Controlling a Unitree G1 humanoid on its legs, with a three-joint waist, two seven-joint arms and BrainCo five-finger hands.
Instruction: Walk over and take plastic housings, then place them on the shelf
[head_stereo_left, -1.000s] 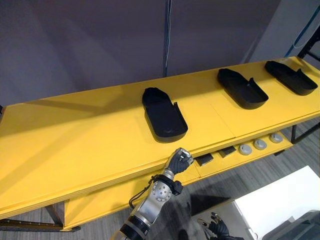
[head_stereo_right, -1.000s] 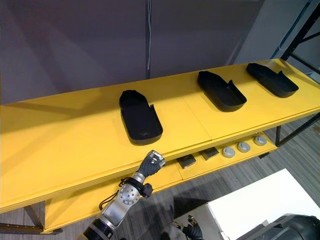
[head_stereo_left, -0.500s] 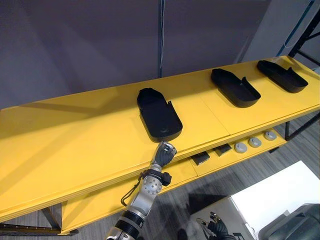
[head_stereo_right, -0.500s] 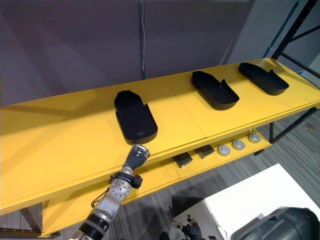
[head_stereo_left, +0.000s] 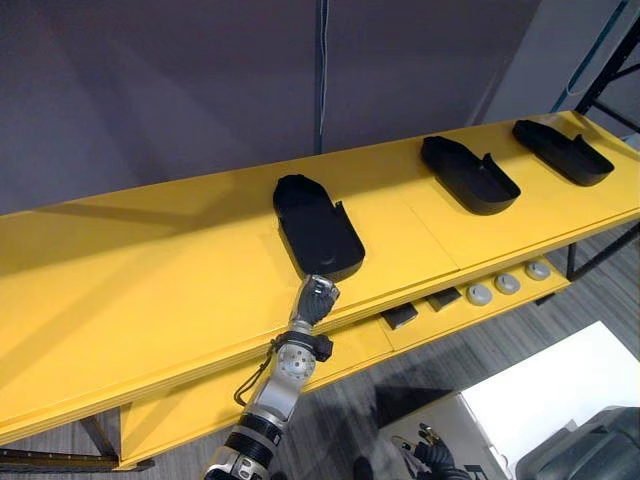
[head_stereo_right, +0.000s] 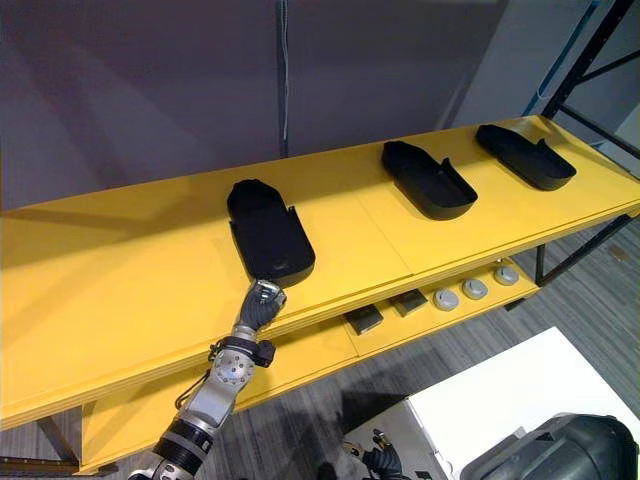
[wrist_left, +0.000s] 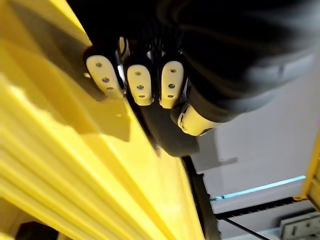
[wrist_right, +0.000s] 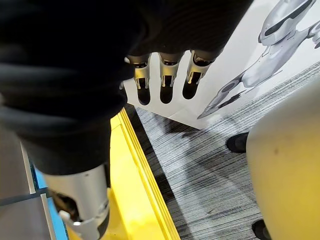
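The left hand (head_stereo_left: 315, 299), its fingers pressed together, curled and holding nothing, holds its fingertips (wrist_left: 139, 85) just above the top board of the yellow shelf (head_stereo_left: 140, 290), just beside the near end of the nearest black moulded plastic housing (head_stereo_left: 317, 229). Two further black plastic housings (head_stereo_left: 469, 175) (head_stereo_left: 561, 152) lie apart along the same top board. The right hand (wrist_right: 167, 80) hangs low with relaxed, straight fingers over the grey floor (wrist_right: 200, 170).
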